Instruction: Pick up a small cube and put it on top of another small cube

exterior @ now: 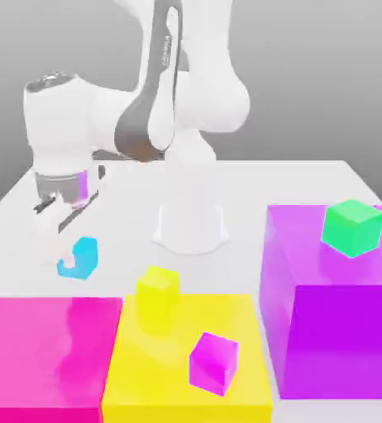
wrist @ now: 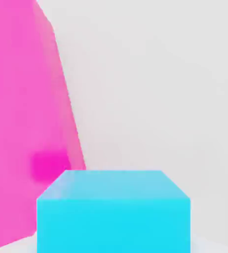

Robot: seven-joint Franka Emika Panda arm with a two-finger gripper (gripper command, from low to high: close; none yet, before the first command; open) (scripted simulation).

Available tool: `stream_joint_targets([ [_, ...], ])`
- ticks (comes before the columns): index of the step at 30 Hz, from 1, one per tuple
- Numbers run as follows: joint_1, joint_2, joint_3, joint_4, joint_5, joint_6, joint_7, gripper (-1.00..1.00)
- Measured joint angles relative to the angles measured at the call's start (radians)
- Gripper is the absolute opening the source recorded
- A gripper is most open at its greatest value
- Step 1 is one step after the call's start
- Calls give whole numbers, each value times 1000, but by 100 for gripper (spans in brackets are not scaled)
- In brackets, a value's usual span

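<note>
One small cyan cube pinched between closed gripper fingers, lifted just clear of white table; small yellow cube, likely target, toward exterior view's right, slightly nearer camera.

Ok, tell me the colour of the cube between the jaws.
Cyan, a plain light blue cube; the hand view shows it best.
</note>
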Motion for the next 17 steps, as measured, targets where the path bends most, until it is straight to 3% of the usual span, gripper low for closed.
stream_joint_targets([
  [8,249,-199,52,6,27,-205,-312,-100],
  [13,264,-64,67,-30,29,-36,-336,-100],
  [14,263,-33,70,-37,29,4,-336,100],
  [17,263,-33,70,-37,29,4,-336,100],
])
